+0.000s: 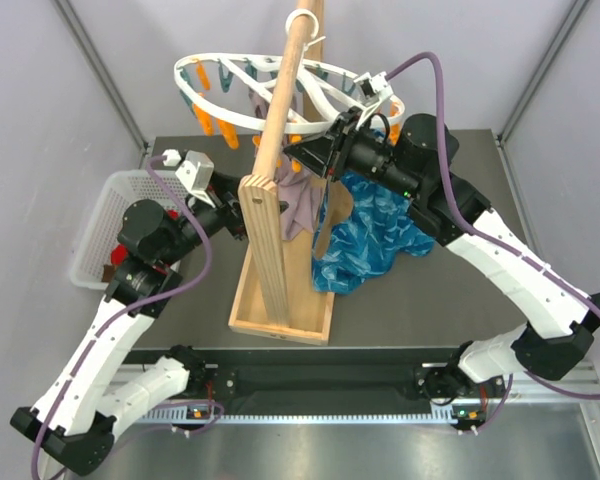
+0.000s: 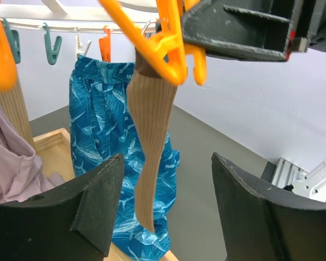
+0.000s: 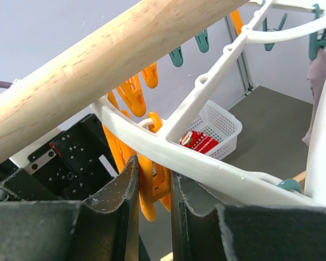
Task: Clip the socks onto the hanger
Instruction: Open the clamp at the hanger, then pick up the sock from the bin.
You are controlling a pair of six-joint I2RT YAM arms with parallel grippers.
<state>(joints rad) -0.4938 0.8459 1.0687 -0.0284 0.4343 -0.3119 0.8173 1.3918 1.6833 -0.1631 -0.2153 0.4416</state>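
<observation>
The white ring hanger (image 1: 195,95) hangs from the wooden pole, with orange and teal pegs dangling from it. My right gripper (image 1: 298,152) reaches up under the ring and is shut on an orange peg (image 3: 152,187), one finger on each side of it. A tan ribbed sock (image 2: 150,147) hangs limp from that orange peg (image 2: 171,51). My left gripper (image 2: 165,212) stands open just in front of the sock's lower end, with neither of its fingers (image 2: 98,201) touching it. A red package (image 3: 198,142) lies in the basket.
The wooden pole stand (image 1: 275,270) rises mid-table between the arms. A blue patterned cloth (image 1: 380,230) and a mauve cloth (image 1: 298,205) hang from the hanger behind the tan sock. The white mesh basket (image 1: 105,225) sits at the table's left edge.
</observation>
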